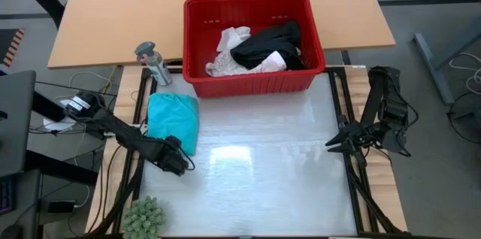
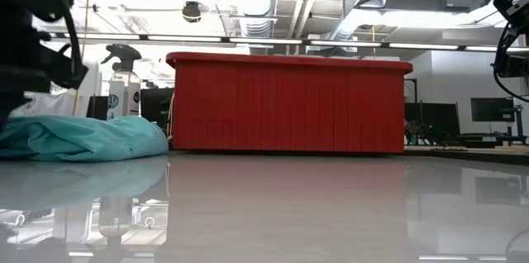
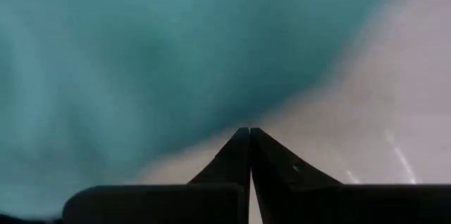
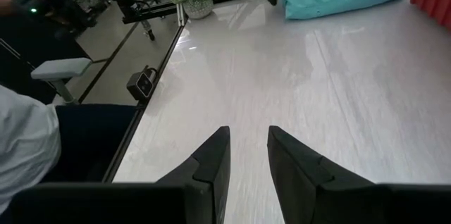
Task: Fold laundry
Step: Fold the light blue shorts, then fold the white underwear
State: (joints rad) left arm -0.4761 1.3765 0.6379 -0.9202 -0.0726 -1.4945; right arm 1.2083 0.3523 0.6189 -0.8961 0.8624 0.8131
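The glossy white tabletop [image 1: 255,179] carries a red basket [image 1: 259,81] at its far edge, a folded teal garment [image 1: 173,121] near the left side just in front of the basket's corner, and a small green plant [image 1: 144,216] at the near left corner. A spray bottle [image 1: 152,63] stands beside the basket's left end.

A plain teal garment [image 1: 172,121] lies on the glossy white bench [image 1: 255,171]. The basket [image 1: 254,81] is solid red, ribbed, holding black cloth [image 1: 269,43] and white and cream pieces [image 1: 229,43]. The fuzzy plant [image 1: 143,216] is green. Both tools are dark.
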